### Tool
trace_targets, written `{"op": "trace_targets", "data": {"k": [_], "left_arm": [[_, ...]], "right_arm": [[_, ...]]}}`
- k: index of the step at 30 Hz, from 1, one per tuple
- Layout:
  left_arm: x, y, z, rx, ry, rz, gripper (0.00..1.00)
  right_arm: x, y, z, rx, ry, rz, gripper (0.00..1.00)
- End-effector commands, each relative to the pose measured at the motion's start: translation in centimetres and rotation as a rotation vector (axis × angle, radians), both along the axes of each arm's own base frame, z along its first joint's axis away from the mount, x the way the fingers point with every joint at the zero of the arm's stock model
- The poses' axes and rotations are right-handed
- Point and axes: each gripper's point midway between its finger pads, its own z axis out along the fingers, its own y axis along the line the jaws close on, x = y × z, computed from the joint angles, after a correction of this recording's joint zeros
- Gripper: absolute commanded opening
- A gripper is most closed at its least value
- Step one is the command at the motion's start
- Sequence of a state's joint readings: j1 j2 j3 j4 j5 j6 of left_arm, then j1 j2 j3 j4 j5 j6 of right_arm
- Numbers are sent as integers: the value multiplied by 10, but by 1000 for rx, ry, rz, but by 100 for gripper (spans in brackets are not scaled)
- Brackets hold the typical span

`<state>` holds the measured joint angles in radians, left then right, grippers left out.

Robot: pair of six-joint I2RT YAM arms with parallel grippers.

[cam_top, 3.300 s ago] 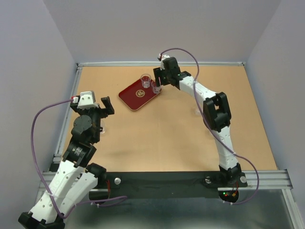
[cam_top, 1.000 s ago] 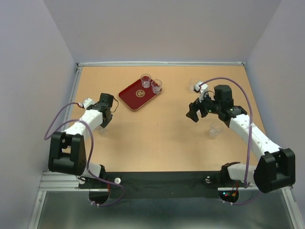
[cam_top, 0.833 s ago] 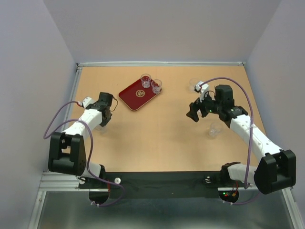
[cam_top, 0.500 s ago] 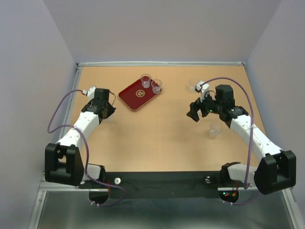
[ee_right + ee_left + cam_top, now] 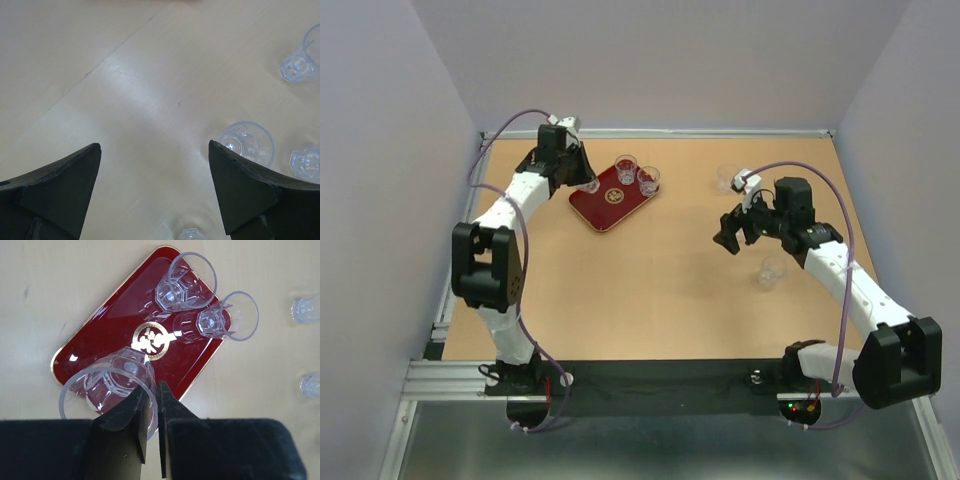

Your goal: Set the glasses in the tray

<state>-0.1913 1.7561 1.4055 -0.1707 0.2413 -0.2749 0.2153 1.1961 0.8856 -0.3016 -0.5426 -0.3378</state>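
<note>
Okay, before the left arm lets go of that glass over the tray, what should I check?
1. Left gripper shut on the held glass, pinching its wall: ok.
2. Held glass's base over the tray, close to one corner: ok.
3. Held glass apart from the two placed glasses: ok.
4. Held glass's base resting on the tray floor: not yet.
5. Held glass upright: cannot tell.
6. Right gripper open, over bare table, away from the tray: ok.
</note>
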Motion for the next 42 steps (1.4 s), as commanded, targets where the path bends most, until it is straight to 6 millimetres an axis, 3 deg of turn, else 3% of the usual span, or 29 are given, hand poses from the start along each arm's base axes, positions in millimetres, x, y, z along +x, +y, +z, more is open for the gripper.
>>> {"op": "trace_targets", "data": {"k": [1, 6, 8, 9, 13, 27, 33, 37, 40, 42], "left_arm": [[16, -29, 10, 32, -23, -126, 0], [34, -45, -3, 83, -2, -129, 0], [42, -51, -20, 109, 26, -128, 0], [44, -52, -14, 107, 18, -127, 0], [58, -55, -27, 167, 29, -98, 1], [75, -51, -50, 237, 45, -62, 25], [78, -52, -42, 230, 28, -61, 34], [77, -57, -27, 207, 4, -71, 39], [71, -62, 9, 174, -64, -85, 48], [66, -64, 20, 162, -86, -98, 51]], "right_arm": [[3, -2, 9, 7, -58, 1, 93], [3, -2, 8, 11, -54, 6, 93], [2, -1, 7, 12, -50, 7, 93], [3, -2, 7, 10, -51, 6, 93], [4, -3, 7, 7, -56, 0, 93], [5, -5, 5, 3, -53, -6, 93], [6, -7, 5, 2, -51, -10, 93], [6, -9, 4, -1, -50, -17, 93], [6, -10, 5, -5, -58, -18, 93], [6, -11, 4, -6, -59, -17, 93]]}}
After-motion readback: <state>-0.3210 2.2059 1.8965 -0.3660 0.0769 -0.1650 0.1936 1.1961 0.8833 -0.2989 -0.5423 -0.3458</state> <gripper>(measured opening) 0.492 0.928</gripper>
